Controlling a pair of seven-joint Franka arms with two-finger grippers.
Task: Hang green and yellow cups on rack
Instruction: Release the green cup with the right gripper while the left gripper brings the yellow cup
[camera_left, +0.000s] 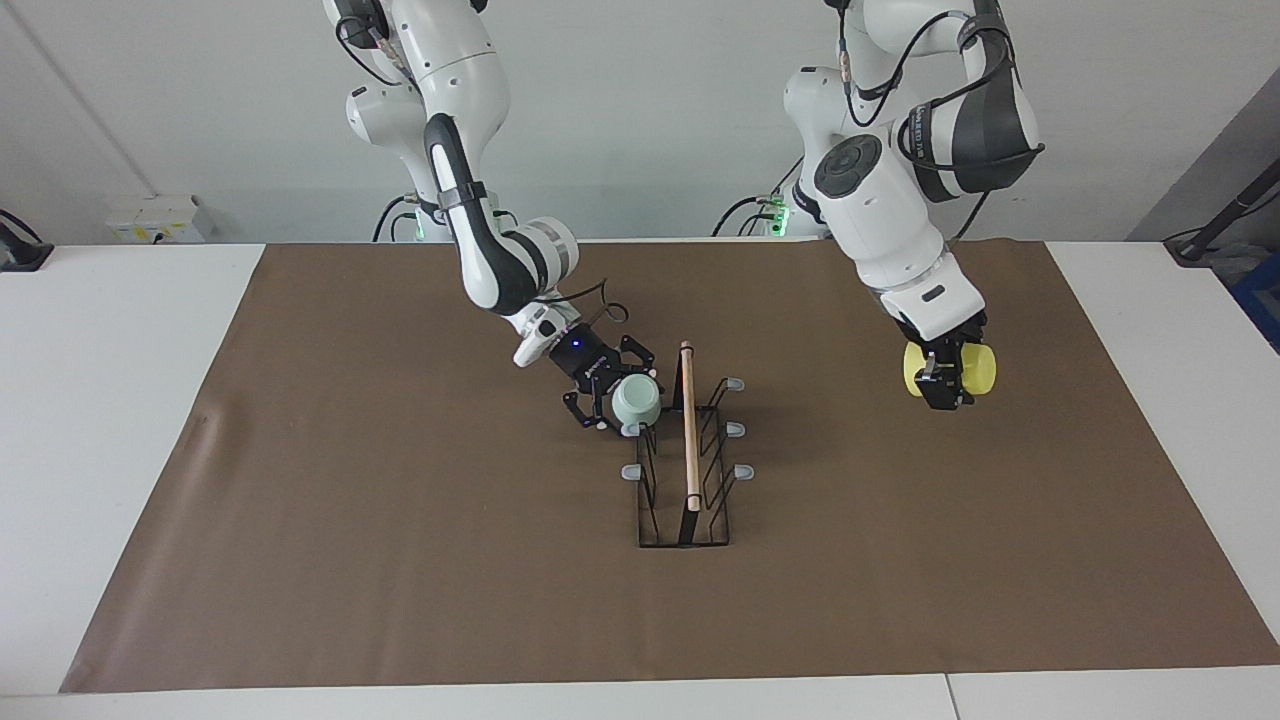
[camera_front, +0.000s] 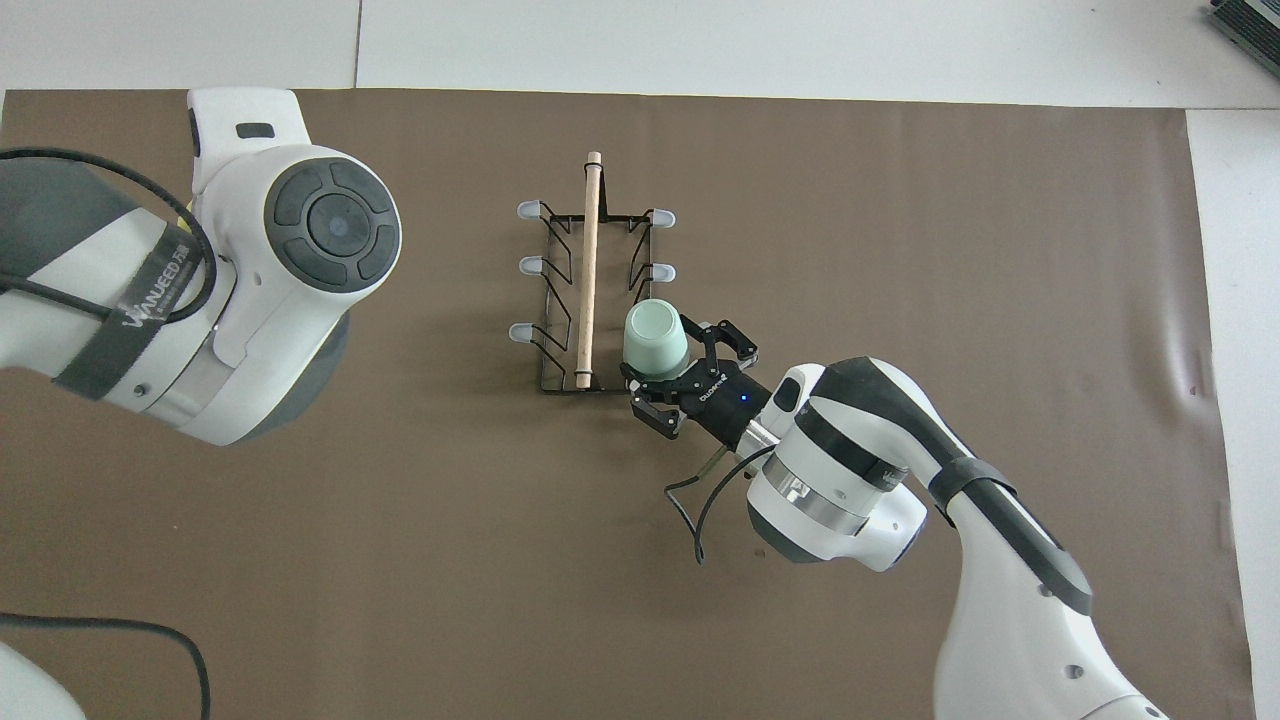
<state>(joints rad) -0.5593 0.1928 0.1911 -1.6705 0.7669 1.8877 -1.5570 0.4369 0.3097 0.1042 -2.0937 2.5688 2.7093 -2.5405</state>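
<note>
The black wire rack (camera_left: 688, 440) (camera_front: 588, 270) with its wooden top rod stands mid-mat. The mint green cup (camera_left: 635, 400) (camera_front: 655, 340) sits mouth down and tilted on the rack's prong nearest the robots, on the right arm's side. My right gripper (camera_left: 610, 395) (camera_front: 688, 372) is open right beside it, fingers spread clear of the cup's walls. The yellow cup (camera_left: 950, 368) hangs above the mat toward the left arm's end, with my left gripper (camera_left: 945, 392) shut on it. In the overhead view the left arm's body hides that gripper and the yellow cup.
A brown mat (camera_left: 400, 560) (camera_front: 900, 220) covers most of the white table. The rack's other grey-tipped prongs (camera_left: 735, 428) (camera_front: 528, 265) are bare. The right arm's cable (camera_front: 690, 500) loops just above the mat.
</note>
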